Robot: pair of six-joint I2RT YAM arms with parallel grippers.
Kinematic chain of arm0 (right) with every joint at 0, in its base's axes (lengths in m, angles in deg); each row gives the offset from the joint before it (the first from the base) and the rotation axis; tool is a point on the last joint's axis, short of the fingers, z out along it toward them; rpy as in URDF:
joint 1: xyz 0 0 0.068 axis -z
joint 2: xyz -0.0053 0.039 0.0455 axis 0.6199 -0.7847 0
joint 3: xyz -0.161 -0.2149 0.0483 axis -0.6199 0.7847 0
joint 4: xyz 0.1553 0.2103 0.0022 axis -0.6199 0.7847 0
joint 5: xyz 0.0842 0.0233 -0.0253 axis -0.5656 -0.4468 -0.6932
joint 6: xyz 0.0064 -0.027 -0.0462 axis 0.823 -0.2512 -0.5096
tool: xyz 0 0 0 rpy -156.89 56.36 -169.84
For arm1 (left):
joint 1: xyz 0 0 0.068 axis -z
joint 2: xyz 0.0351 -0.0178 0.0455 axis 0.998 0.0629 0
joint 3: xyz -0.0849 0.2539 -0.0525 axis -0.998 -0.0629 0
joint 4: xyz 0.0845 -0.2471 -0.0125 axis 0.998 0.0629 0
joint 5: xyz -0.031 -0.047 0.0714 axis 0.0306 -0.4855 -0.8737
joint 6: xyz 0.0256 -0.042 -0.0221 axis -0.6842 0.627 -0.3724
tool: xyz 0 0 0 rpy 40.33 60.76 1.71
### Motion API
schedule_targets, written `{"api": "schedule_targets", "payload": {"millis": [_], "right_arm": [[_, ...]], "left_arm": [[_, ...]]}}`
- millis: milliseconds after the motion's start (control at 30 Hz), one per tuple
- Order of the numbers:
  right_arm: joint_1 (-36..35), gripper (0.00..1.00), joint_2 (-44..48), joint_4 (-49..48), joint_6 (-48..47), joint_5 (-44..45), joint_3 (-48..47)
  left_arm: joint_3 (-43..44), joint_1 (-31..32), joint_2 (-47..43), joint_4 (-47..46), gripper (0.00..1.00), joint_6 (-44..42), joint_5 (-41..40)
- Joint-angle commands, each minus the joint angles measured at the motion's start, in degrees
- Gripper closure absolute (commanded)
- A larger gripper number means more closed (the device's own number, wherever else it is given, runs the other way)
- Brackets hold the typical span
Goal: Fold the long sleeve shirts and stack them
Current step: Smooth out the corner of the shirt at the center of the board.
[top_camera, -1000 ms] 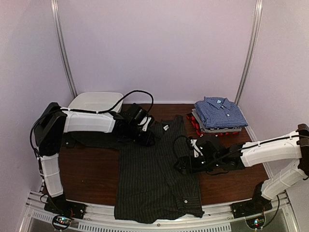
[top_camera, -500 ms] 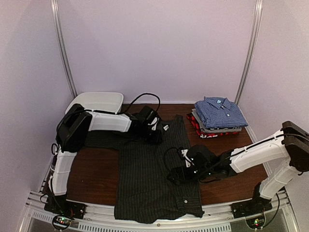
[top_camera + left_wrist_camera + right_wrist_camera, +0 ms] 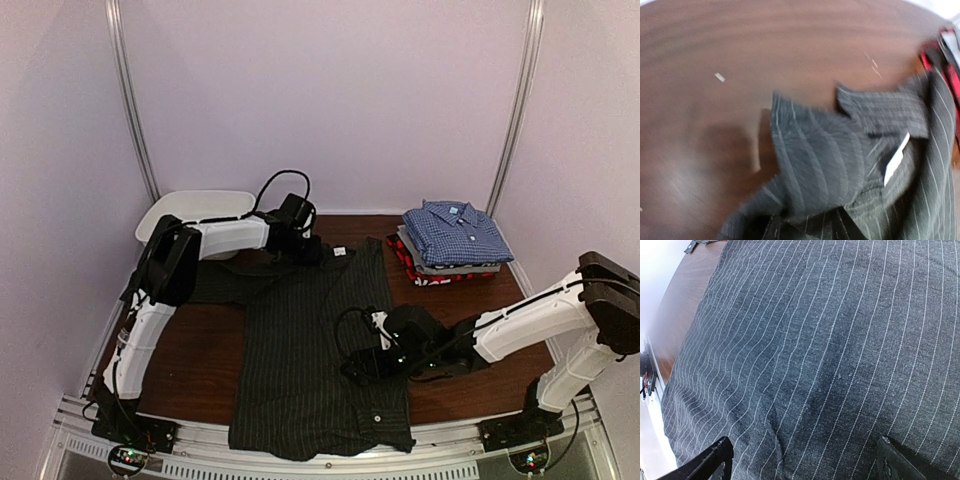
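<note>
A black pinstriped shirt [image 3: 300, 370] lies flat on the table [image 3: 190, 360], its long axis running from 6 to 12 o'clock. Its hem is at the near edge, its collar [image 3: 338, 258] points to 12, and one sleeve [image 3: 215, 285] stretches toward 9. The right claw [image 3: 352, 365] hovers low over the shirt's middle, fingers spread wide. The left claw [image 3: 308, 252] sits at the collar; whether it grips cannot be told. Folded shirts [image 3: 450, 250] stand stacked at 1 o'clock, a blue checked one on top.

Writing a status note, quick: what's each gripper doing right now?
Left gripper: cannot tell, its jaws are hidden at the collar of the black pinstriped shirt.
Right gripper: open above that shirt, holding nothing.
</note>
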Motion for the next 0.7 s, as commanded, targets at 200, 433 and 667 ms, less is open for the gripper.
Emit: {"api": "schedule_targets", "payload": {"millis": [200,433,667], "right_arm": [[-1.5,0.0,-2.6,2.6,1.99,-0.73,2.63],[-1.5,0.0,-2.4,2.24,2.27,-0.97,3.47],[-1.68,0.0,0.01,2.28,3.23,-1.19,6.68]], "left_arm": [[13.95,-8.45,1.48,3.3,0.58,0.3,-1.39],[7.86,-5.72,-5.79,3.1,0.58,-2.93,3.39],[-10.31,2.05,-13.92,-2.17,0.62,-1.22,1.39]]}}
